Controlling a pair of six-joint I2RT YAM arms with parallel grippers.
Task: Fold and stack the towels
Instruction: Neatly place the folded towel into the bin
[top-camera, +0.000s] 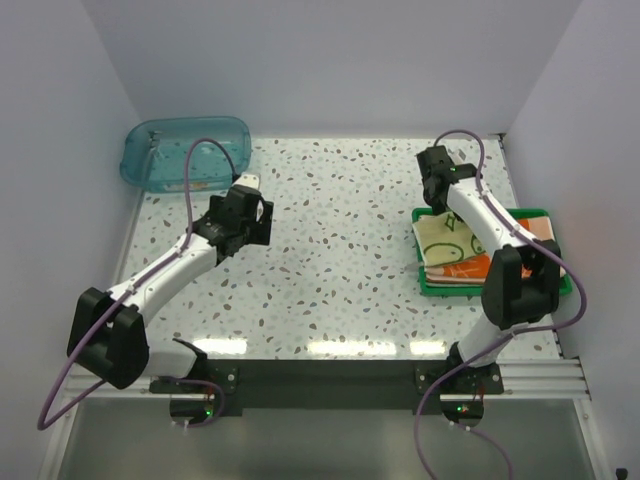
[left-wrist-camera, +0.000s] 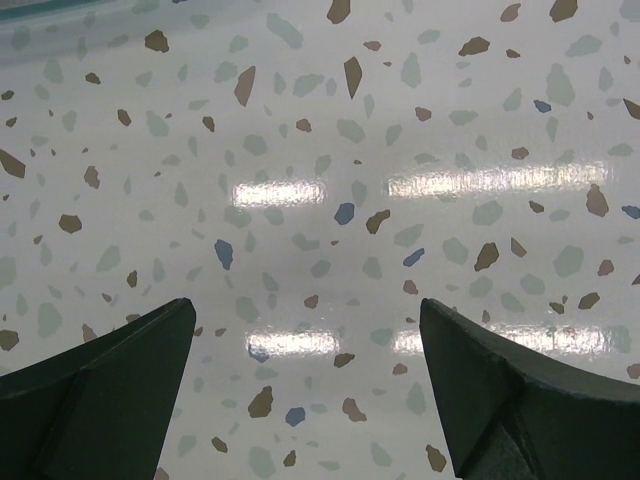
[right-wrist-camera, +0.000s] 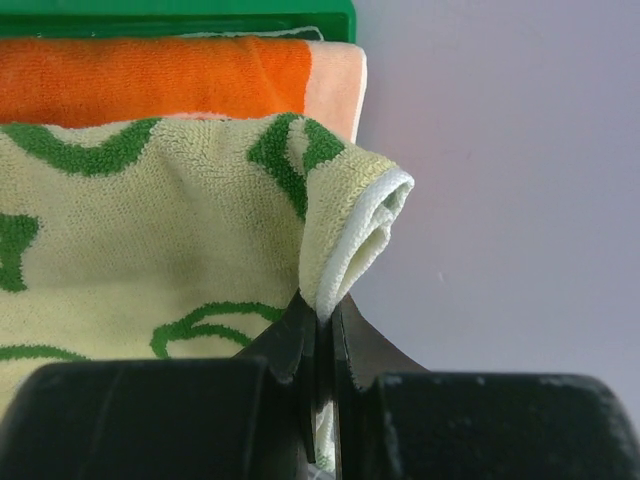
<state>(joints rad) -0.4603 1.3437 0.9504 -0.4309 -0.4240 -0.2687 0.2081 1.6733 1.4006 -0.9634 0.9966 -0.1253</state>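
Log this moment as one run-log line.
left tool: open, over speckled table | right tool: shut on green-patterned towel corner | orange towel: beneath it in green tray

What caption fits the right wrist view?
Right pincer shut on a corner of the green-patterned towel, orange towel beneath.

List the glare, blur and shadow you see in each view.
Top external: sharp, evenly lit, white light streaks on the table near its front edge. Left wrist: two rows of glare bars on the table; the left gripper dark, slightly soft. Right wrist: the green-patterned towel crisp, the right gripper near-black and blurred.
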